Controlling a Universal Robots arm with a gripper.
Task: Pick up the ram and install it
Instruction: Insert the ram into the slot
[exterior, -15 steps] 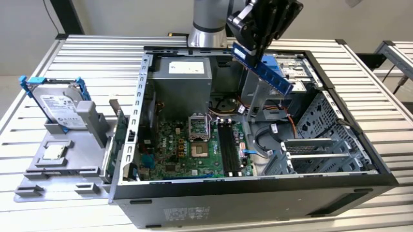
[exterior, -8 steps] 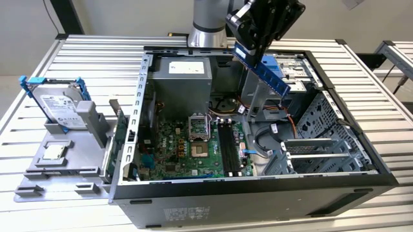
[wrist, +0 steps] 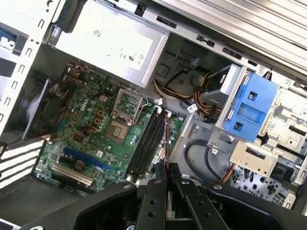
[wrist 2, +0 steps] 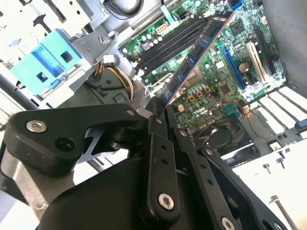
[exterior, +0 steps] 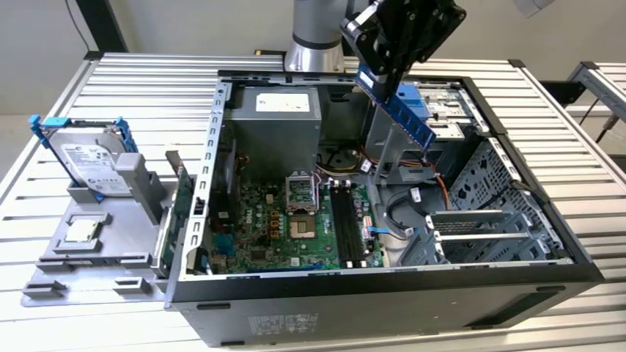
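1. Exterior view: the gripper (exterior: pixel 383 73) hangs above the open computer case (exterior: pixel 391 308), its fingers clamped on the upper end of the ram (exterior: pixel 411 117).
2. The ram slants down from the fingers and is held in the air over the case, toward the exterior view's right. It is apart from the motherboard (exterior: pixel 284 220) and the black memory slots (exterior: pixel 347 220).
3. This view alone takes in the surroundings. A silver hard drive (exterior: pixel 93 165) in a blue bracket stands on a grey holder at the exterior view's left, on the slatted table (exterior: pixel 146 81). A green card (exterior: pixel 181 213) stands upright just beside the case wall.
4. Second wrist view: the flat face of the ram (wrist 2: pixel 196 52) shows, dark blue with a row of black chips. It reaches out from the gripper (wrist 2: pixel 156 108) across the slots (wrist 2: pixel 168 40) far beneath.
5. First wrist view: the ram (wrist: pixel 166 139) shows edge-on as a thin line rising from the gripper (wrist: pixel 163 167), just beside the slots (wrist: pixel 146 143).
6. Both wrist views catch a blue drive bracket (wrist 2: pixel 45 62) (wrist: pixel 252 108). The first wrist view adds the grey power supply (wrist: pixel 110 43).
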